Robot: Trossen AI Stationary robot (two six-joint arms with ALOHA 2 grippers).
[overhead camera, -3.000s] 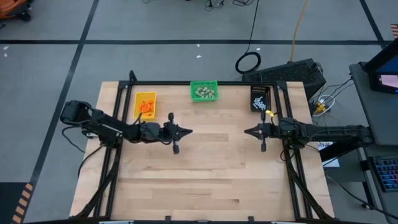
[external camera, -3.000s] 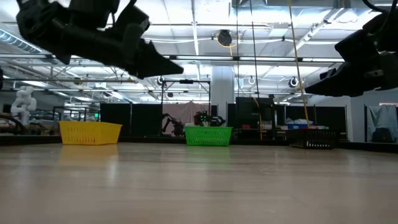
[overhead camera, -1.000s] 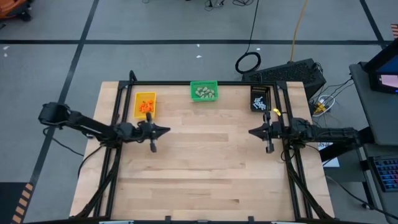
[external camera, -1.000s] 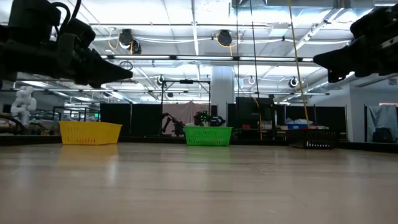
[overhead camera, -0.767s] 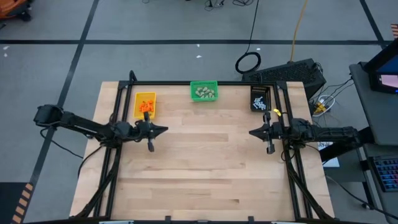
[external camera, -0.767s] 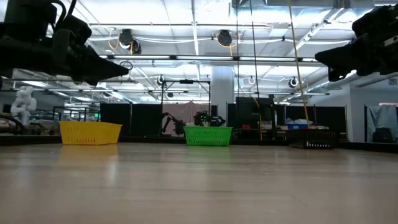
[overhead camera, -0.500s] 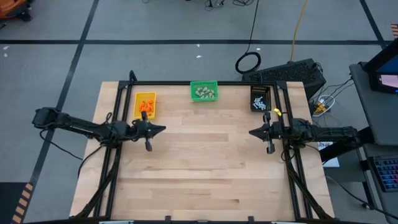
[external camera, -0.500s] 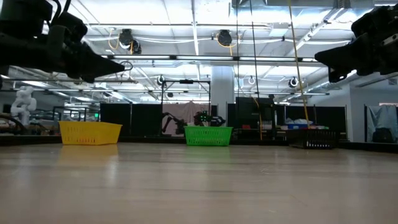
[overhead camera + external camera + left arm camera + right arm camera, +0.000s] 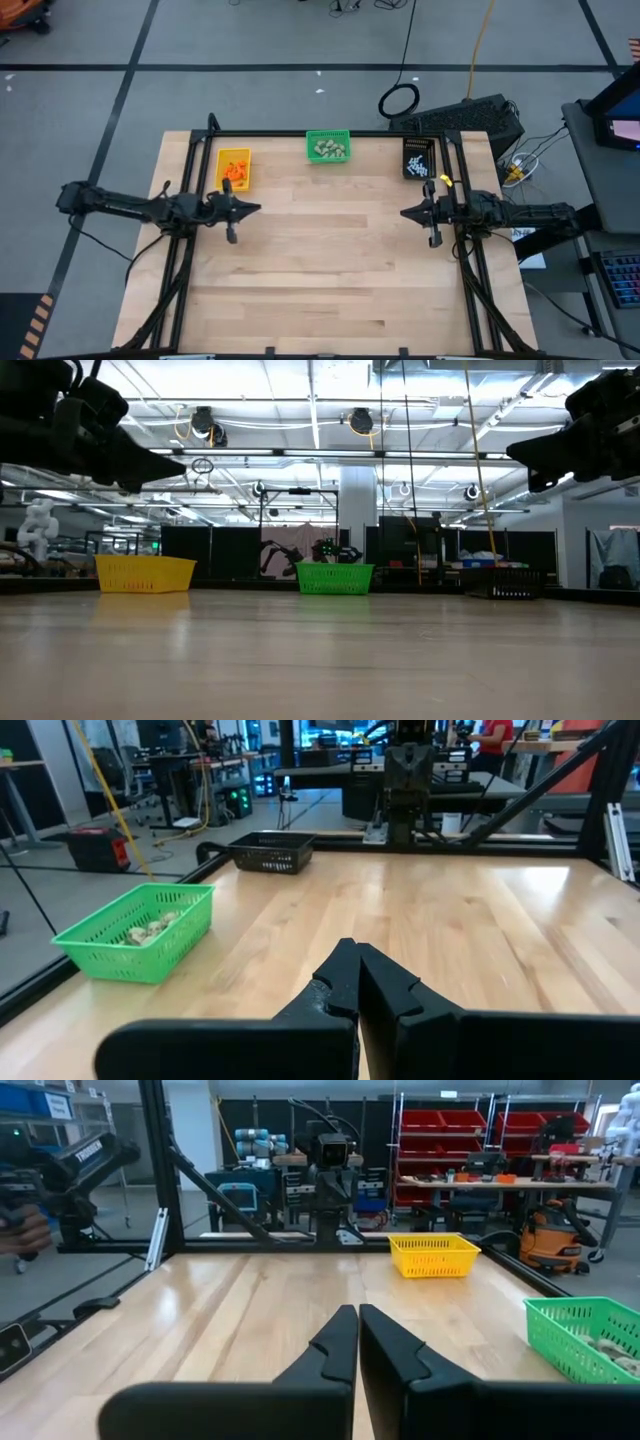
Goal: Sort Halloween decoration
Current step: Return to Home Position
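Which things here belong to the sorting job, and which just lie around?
Job: orange bits, beige lumps, white sticks; yellow bin, green bin, black bin; left gripper, right gripper, above the table.
Lying about: cable loop, black box, both off the table.

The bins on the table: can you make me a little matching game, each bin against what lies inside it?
Column one:
1. yellow bin
2. green bin
3. black bin

Column two:
A. white sticks
B. orange bits
C. beige-grey lumps

Pairs: 1-B, 2-C, 3-A.
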